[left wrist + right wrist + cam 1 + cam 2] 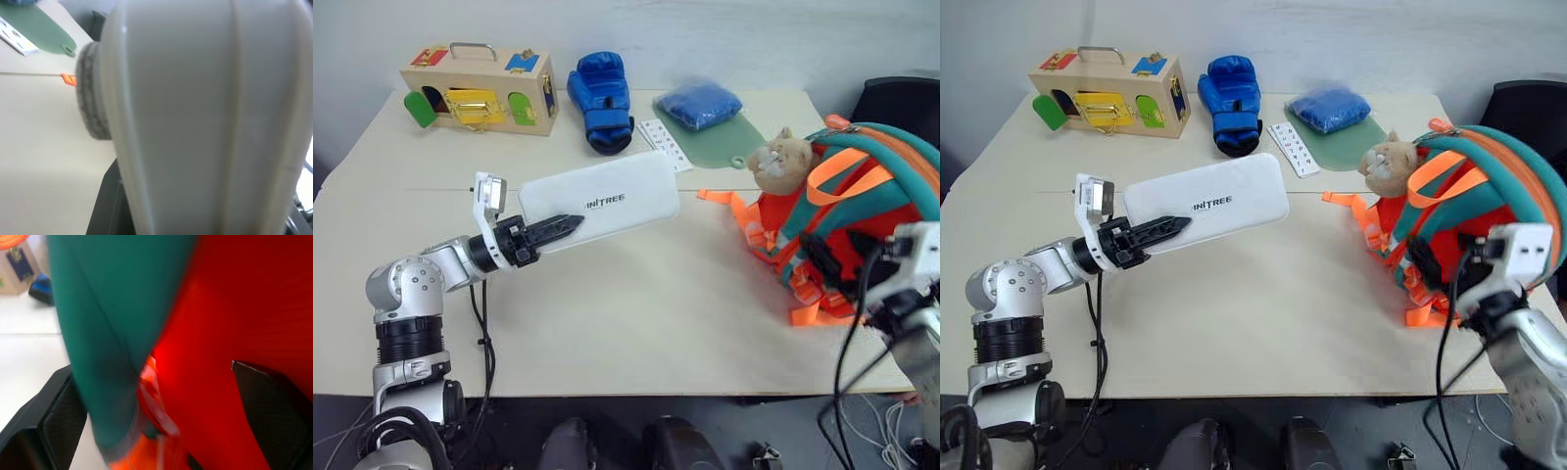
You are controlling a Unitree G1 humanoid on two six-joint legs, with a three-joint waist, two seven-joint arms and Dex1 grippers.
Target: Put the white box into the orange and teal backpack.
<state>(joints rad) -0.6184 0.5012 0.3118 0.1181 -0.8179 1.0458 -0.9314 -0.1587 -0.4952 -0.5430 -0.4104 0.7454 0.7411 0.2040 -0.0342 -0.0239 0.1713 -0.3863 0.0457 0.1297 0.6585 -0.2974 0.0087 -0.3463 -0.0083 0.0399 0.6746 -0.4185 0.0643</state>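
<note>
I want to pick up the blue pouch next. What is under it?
The blue pouch lies on a green mat on the table; the mat's edge and tab stick out toward the backpack. Whatever lies between pouch and mat is covered.

Very close to the camera is the backpack (234, 308) — a wide teal band beside red-orange fabric, with an orange strap end low between them. The right gripper (161, 431) has its two black fingers (44, 431) wide apart — one on each side of the fabric.
</note>
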